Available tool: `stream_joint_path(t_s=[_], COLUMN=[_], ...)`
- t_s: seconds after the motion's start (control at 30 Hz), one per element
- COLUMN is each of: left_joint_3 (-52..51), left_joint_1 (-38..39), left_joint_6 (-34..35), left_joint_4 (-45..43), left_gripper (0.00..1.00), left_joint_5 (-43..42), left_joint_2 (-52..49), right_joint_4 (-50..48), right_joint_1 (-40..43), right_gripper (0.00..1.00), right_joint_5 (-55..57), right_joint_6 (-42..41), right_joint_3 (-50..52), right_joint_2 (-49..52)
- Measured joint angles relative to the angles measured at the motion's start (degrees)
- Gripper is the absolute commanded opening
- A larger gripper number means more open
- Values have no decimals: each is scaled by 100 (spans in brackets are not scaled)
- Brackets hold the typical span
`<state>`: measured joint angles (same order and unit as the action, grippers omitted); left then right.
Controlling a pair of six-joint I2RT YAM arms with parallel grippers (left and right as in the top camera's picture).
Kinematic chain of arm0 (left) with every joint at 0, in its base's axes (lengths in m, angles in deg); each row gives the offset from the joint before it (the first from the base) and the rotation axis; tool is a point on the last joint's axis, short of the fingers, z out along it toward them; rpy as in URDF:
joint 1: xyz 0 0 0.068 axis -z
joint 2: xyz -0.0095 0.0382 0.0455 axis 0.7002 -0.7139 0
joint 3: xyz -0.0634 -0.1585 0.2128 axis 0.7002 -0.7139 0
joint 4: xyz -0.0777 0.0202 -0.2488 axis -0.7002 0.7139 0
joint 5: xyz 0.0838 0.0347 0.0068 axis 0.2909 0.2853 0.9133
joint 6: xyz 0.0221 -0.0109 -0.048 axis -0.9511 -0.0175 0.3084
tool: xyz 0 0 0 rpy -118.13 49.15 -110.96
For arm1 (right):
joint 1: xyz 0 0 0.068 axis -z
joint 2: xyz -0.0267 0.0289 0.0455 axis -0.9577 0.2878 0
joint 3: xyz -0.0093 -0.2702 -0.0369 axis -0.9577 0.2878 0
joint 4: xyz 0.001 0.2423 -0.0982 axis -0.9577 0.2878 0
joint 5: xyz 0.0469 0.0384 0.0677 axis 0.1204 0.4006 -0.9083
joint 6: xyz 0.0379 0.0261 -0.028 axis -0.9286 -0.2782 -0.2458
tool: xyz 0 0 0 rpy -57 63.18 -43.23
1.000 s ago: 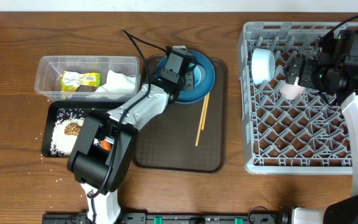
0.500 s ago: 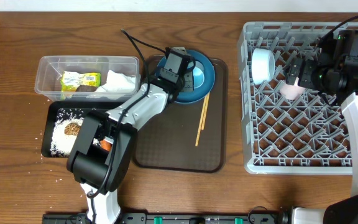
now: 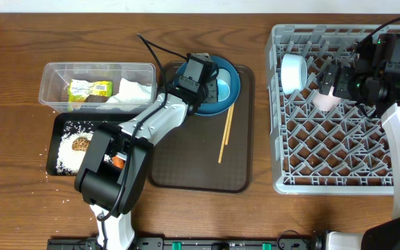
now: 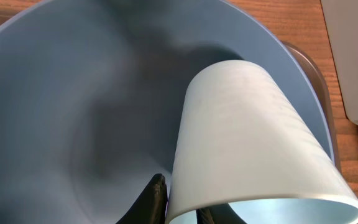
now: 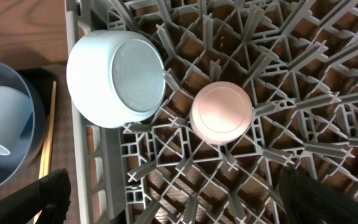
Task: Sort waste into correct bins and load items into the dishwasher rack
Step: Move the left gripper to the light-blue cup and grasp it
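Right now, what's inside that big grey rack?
A light blue bowl tilted against the left wall and a pink cup upside down among the pegs. The right arm hides the far right corner of the rack.

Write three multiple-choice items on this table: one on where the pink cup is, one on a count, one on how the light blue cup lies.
1. The pink cup sits in: A the clear tub; B the dishwasher rack; C the black tray.
2. Dishes in the rack: A one; B two; C four.
3. The light blue cup is: A upright; B upside down; C on its side.

Answers:
1 B: it rests base-up among the rack's pegs.
2 B: only the white bowl and the pink cup are in it.
3 C: it lies tipped over on the blue plate, its mouth toward the left wrist camera.
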<state>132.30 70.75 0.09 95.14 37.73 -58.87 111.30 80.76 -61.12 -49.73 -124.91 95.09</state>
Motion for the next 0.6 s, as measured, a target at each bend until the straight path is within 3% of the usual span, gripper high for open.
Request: stream_joint_path(t_s=[0.07,0.13,0.43,0.6], left_joint_3=[0,0,-2,-2], left_joint_1=[0,0,-22,-243], left_joint_6=[0,0,0,2], left_joint_4=[-22,-55,-87,-57], left_gripper=[17,7,6,6], left_joint_5=[0,0,-111,-719], left_joint_2=[0,0,0,114], right_joint_4=[2,2,2,22], right_joint_1=[0,0,0,0], right_gripper=[99,99,99,99], right_joint_5=[0,0,0,0], right_joint_6=[2,2,2,2], right_joint_3=[0,0,0,0], right_joint_2=[0,0,0,0])
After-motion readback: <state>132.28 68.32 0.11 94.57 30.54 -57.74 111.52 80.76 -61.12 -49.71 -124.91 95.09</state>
